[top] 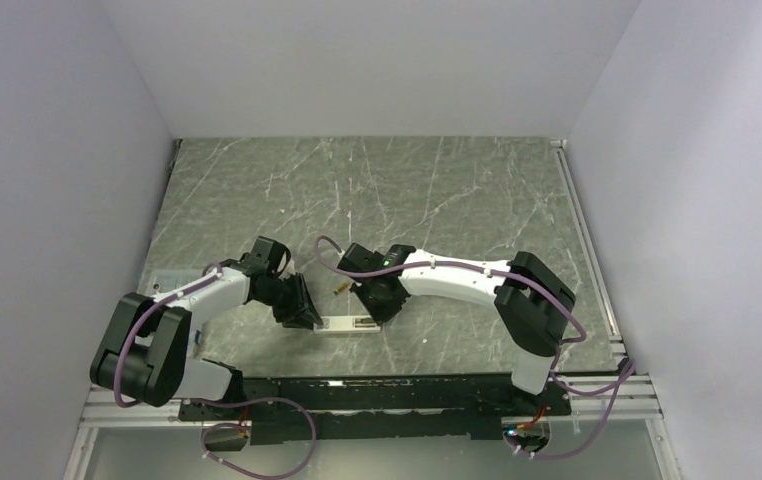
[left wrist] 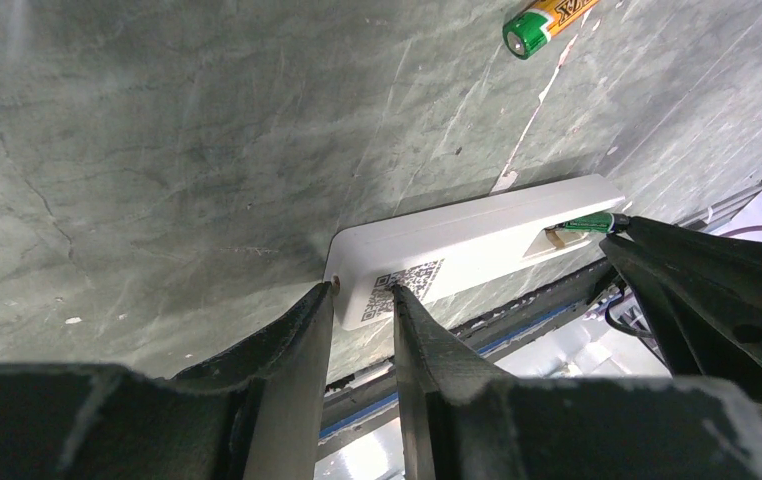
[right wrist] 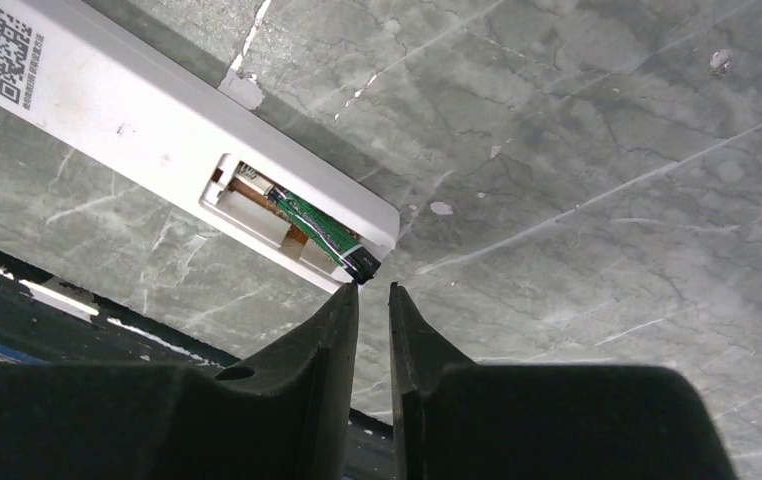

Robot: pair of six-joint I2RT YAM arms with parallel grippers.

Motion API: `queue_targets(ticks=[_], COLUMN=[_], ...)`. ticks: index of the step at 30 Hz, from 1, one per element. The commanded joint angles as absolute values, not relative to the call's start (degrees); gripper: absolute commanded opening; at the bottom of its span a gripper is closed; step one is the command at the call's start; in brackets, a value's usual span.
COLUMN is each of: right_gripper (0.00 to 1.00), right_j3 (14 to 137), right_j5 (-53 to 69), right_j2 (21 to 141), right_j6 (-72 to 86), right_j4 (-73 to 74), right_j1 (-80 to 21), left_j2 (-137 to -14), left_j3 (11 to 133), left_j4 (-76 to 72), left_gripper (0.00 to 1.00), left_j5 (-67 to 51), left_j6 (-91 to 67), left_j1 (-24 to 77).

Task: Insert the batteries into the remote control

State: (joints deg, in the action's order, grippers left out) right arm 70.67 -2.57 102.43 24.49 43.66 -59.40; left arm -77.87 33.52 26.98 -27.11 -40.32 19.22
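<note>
Two grippers: left gripper, right gripper; my fingers a slit apart on each, pinching or only touching I cannot tell.
Remote control: QR end at my left tips, open bay at my right.
Green battery: tilted in that bay, 12 o'clock of right tips.
Left wrist: orange-gold battery loose, 1 o'clock.
Room: dark rail at 7 o'clock; table beyond.

Matt white plastic remote control on veined grey stone-look table (slightly glossy)
</note>
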Motion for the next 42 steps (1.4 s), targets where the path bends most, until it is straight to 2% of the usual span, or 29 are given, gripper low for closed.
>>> queue_targets(ticks=[1, 20, 42], right_gripper=[0.2, 0.19, 0.14], right_j3=[72.93, 72.99, 74.62], right_j5=[-3.09, -0.7, -0.26], right_j2=[102.6, 102.89, 104.21], right_j6=[24.35, 24.84, 24.87], right_j4=[43.68, 42.63, 42.46], right_j1=[-59.15, -59.08, -58.89], left_j2=[-78.4, -78.91, -77.46], left_j3=[34.98, 35.05, 34.37], left_j4=[25.58, 25.05, 24.94], left_gripper=[0.34, 0.34, 0.34], left_j5=[-27.25, -27.59, -27.99], left_j6=[-40.7, -40.54, -40.77], left_j1=[19.51, 19.51, 19.51])
